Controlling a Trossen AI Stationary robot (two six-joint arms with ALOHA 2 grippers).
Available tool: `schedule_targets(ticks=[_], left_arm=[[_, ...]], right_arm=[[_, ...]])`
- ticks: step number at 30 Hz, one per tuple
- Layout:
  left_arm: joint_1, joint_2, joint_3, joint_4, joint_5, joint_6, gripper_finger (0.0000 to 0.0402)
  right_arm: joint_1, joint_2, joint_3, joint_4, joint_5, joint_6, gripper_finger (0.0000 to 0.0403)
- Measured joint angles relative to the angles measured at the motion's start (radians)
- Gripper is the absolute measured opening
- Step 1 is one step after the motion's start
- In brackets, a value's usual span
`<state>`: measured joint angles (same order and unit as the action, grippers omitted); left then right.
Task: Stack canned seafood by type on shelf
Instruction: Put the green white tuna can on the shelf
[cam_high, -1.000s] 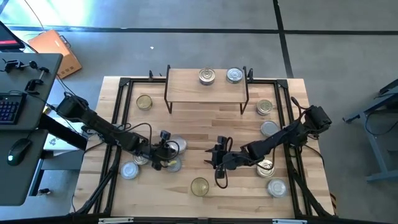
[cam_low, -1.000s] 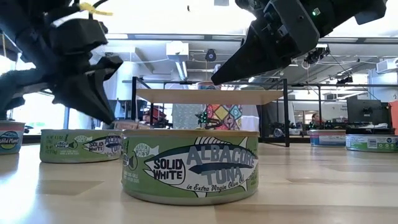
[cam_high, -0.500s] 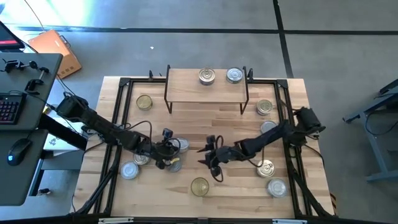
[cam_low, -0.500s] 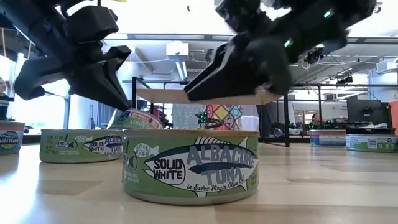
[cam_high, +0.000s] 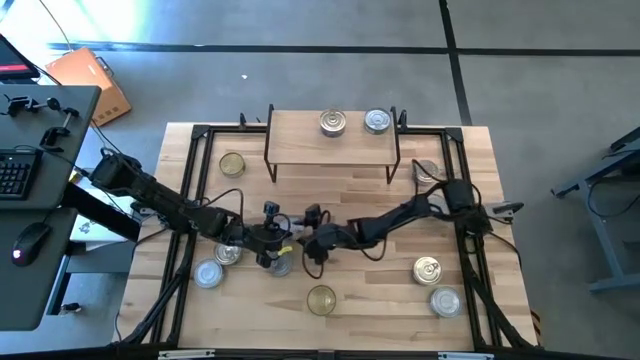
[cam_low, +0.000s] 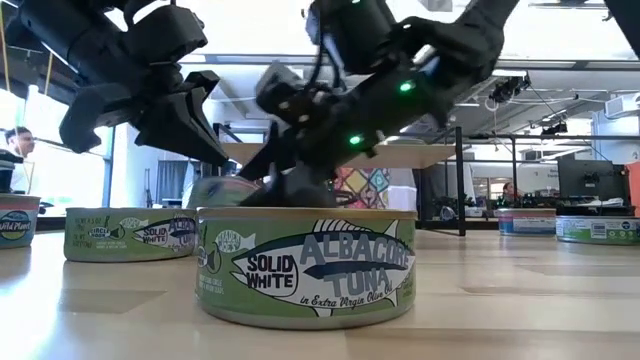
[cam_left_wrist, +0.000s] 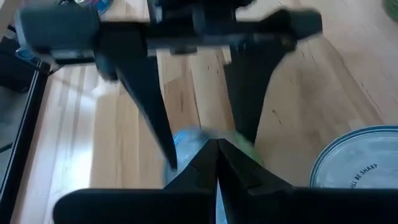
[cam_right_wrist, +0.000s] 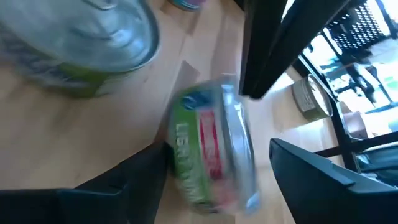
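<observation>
Since a second ago the right hand (cam_high: 303, 232) is shifted leftward, fingers apart around a tilted green-labelled tin (cam_right_wrist: 214, 152) mid-worktop (cam_high: 380, 200). Beside it, the left hand (cam_high: 272, 236) is pinched together. Two tins (cam_high: 333, 122) are seen on the shelf (cam_high: 300, 140).

high: overhead, straight down, far | low: tabletop level, facing 12 o'clock, close | wrists: very close, share centre tins (cam_high: 282, 262)

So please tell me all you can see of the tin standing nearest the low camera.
The tin is short, round and metal, with a green paper label reading "Solid White Albacore Tuna in Extra Virgin Olive Oil" and a fish drawing. It stands upright on the table, alone at the near edge; its top looks gold-yellow. Nothing touches it.
</observation>
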<state>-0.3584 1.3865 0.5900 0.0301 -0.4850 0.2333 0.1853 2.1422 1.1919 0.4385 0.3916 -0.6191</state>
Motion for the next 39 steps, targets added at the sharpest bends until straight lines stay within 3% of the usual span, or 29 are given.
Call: schedule_targets(ticks=[5,12,14,18,21,26,32,35,39], left_arm=[[-0.001,0.0,0.0,0.002,0.0,-0.001,0.0001],[-0.02,0.0,-0.001,0.043,-0.034,-0.002,0.0001],[-0.03,0.0,-0.001,0.031,-0.074,-0.003,0.0001],[-0.038,0.0,-0.001,-0.034,-0.157,-0.12,0.0001],[-0.013,0.0,-0.001,-0.073,-0.12,-0.218,0.0017],[0.058,0.029,-0.002,-0.042,-0.055,-0.334,0.0079],[0.14,0.115,-0.001,0.032,-0.015,-0.364,0.0149],[0.189,0.16,0.007,0.039,0.07,-0.394,0.0161],[0.23,0.208,0.032,0.105,0.262,-0.367,0.016]], right_arm=[[-0.002,0.04,0.05,-0.033,0.063,0.036,0.0224],[-0.002,0.04,0.059,-0.107,0.068,0.103,0.0042],[-0.002,0.04,0.059,-0.12,0.078,0.105,0.0011],[0.009,0.003,0.058,-0.189,0.142,0.163,0.004],[0.01,-0.055,0.058,-0.31,0.153,0.282,0.0075],[0.005,-0.167,0.055,-0.66,0.249,0.542,0.0114],[0.034,-0.264,0.055,-0.939,0.264,0.789,0.0118],[0.069,-0.274,0.055,-0.973,0.298,0.82,0.0117],[0.116,-0.274,0.054,-0.972,0.341,0.825,0.0117]])
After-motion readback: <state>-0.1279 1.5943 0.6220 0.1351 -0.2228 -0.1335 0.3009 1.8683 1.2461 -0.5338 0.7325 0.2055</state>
